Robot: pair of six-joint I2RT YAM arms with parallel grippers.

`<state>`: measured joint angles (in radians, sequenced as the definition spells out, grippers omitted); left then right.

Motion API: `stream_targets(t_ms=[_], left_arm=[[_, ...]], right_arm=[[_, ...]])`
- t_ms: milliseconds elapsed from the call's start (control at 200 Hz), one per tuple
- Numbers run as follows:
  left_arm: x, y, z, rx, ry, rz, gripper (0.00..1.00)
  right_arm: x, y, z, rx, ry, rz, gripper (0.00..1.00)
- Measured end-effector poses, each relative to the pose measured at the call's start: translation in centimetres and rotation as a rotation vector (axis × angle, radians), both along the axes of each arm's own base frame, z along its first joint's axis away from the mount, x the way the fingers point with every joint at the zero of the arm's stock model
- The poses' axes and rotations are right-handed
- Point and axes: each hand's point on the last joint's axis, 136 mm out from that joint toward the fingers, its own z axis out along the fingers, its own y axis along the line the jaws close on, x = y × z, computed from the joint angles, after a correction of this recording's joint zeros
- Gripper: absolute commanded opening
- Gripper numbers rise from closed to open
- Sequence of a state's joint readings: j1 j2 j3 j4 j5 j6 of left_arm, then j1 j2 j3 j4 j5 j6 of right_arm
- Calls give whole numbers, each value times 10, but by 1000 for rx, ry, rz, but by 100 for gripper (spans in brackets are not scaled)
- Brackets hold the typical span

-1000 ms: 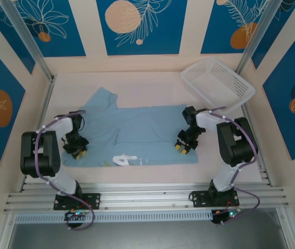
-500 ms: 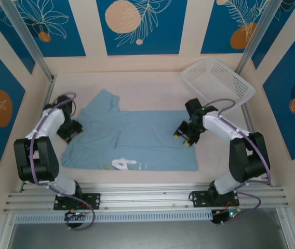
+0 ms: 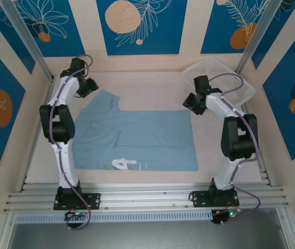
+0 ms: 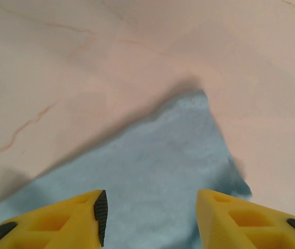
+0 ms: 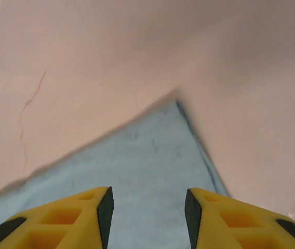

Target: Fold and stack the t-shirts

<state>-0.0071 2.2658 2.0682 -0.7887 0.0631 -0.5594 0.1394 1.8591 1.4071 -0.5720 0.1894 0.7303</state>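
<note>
- Across the middle of the top view, one light-blue t-shirt (image 3: pixel 137 137) lies spread on the worktop (image 3: pixel 147 88), its white lettering toward the lower edge. One white basket (image 3: pixel 225 83) sits at upper right.
- Two end effectors are counted. The left end effector (image 3: pixel 88 87) hangs by the shirt's upper-left corner and the right end effector (image 3: pixel 193 102) by its upper-right corner. The right one is close to the basket, so a wide swing during a fold could nudge it.
- Low in the left wrist view, the yellow fingers (image 4: pixel 75 218) stand apart with nothing between them, above a pointed blue corner. Closing too high would probably pinch air. Going too deep could scrape the worktop.
- Low in the right wrist view, the jaws are likewise parted and empty, with the shirt's corner centred just ahead. If one side grips and the other misses, the edge would likely lift skewed and the fold would come out crooked.
</note>
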Motion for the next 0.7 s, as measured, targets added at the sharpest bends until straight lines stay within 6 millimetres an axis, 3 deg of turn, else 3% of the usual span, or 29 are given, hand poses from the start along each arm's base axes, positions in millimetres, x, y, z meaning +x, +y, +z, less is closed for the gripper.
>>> stream_targets(t_ms=[125,305,515,700], left_arm=[[26,-3,-19,-1,-11,-29,55],[47,-4,-27,5,-38,-56,62],[50,-4,-37,13,-29,-73,65],[42,-4,-44,14,13,-75,65]], right_arm=[[22,-4,-20,-45,38,-20,42],[29,-13,-43,-106,115,-53,42],[35,-16,-46,-137,142,-75,35],[28,-12,-44,-183,138,-65,43]])
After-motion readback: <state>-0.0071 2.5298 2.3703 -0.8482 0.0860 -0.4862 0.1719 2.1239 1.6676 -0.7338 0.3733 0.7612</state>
